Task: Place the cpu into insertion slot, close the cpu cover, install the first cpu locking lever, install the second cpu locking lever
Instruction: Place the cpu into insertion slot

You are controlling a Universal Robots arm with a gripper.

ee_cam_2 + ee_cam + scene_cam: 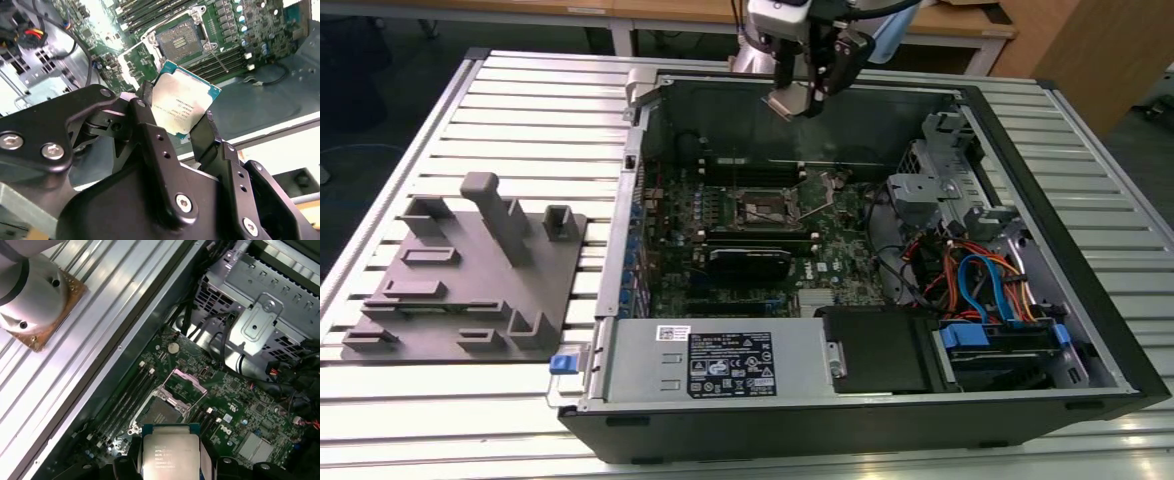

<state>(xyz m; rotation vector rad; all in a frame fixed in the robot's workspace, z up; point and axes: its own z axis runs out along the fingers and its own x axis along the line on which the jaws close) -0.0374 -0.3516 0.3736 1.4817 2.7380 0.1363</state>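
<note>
1 of 4 steps is in hand: jaws of the gripper (801,98) pinch the cpu (185,102) by 2 opposite edges, high above the empty socket (162,415), beside which the cpu cover (186,385) stands raised; seating calls for squaring the chip over that socket

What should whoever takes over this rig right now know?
Gripper: shut on the cpu, in the air above the open case.
Socket: empty.
Cover: flipped open beside the socket.
Done: cpu is in the grip, nothing more.
Left: three steps, as the cpu is not seated and the cover is not closed.
</note>
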